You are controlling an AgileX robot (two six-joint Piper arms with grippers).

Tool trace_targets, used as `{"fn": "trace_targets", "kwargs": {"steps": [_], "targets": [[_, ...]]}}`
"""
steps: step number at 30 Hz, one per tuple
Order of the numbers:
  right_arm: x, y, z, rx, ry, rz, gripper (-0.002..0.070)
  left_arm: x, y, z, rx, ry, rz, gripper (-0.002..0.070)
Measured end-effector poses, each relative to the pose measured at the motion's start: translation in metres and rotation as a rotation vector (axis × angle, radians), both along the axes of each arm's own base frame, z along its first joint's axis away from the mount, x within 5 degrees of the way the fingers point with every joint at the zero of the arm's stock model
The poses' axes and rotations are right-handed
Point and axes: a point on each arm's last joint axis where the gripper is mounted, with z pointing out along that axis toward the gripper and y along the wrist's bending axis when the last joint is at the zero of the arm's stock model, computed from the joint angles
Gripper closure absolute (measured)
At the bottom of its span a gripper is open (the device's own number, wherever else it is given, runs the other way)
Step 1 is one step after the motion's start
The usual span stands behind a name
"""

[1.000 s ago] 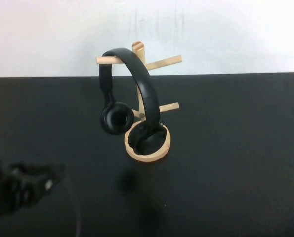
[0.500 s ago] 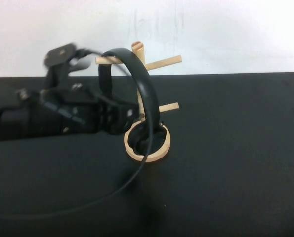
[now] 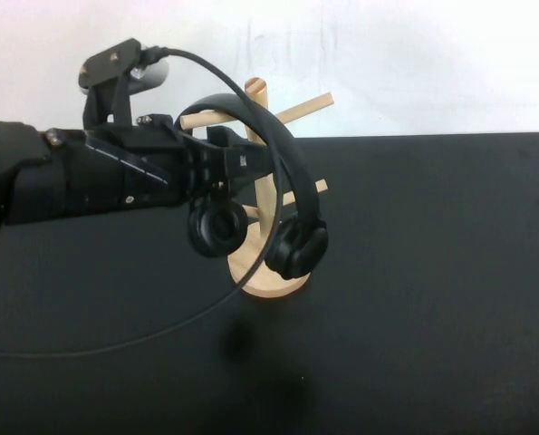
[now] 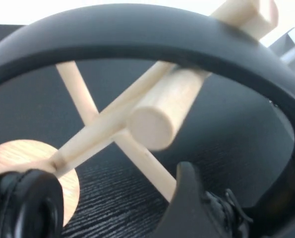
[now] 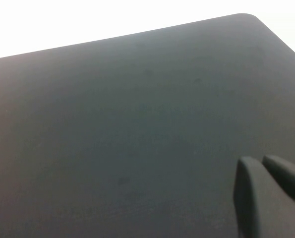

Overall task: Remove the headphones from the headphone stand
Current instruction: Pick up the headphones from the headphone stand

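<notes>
A black table [image 3: 432, 272] carries the headphone stand [image 3: 267, 163], a pale wooden tree. The left gripper [image 3: 237, 161], reaching in beside the stand's upper pegs, is open at the headband of the headphones [image 3: 278, 172], which hang over a top peg [image 4: 169, 109], ear cups dangling beside the post. To free them well, lift until the band clears that peg's tip, then draw away. The right gripper [image 5: 268, 191] hovers over bare table, fingers nearly together, holding nothing.

My left arm reaches in from my left side, raised above the table, my left gripper [image 3: 235, 161] open at the headphones [image 3: 283, 172]. My right gripper [image 5: 268, 196] hangs over the table, fingers together.
</notes>
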Motion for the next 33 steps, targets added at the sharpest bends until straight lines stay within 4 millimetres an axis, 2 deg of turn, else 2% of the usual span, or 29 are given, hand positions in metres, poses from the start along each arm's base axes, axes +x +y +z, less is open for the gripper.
{"fn": "trace_targets", "kwargs": {"steps": [3,8,10,13,17,22,28,33], "targets": [[0.0,0.0,0.0,0.0,0.0,0.0,0.0682,-0.002,0.008,0.004,-0.015,0.021,-0.002,0.0237],[0.0,0.0,0.0,0.0,0.0,0.0,0.0682,-0.006,0.032,0.018,-0.119,0.088,0.015,0.0234],[0.0,0.0,0.0,0.0,0.0,0.0,0.0682,-0.005,0.034,0.022,-0.164,0.103,0.03,0.0234],[0.0,0.0,0.0,0.0,0.0,0.0,0.0682,-0.002,0.032,0.02,-0.224,0.143,0.037,0.0234],[0.0,0.0,0.0,0.0,0.0,0.0,0.0682,0.008,0.025,0.008,-0.316,0.237,0.017,0.0234],[0.0,0.0,0.0,0.0,0.0,0.0,0.0682,0.022,0.018,-0.006,-0.383,0.27,-0.001,0.0234],[0.0,0.0,0.0,0.0,0.0,0.0,0.0682,0.03,0.017,-0.015,-0.402,0.28,0.008,0.0234],[0.0,0.0,0.0,0.0,0.0,0.0,0.0682,0.029,0.006,-0.017,-0.377,0.229,0.004,0.0234]]}}
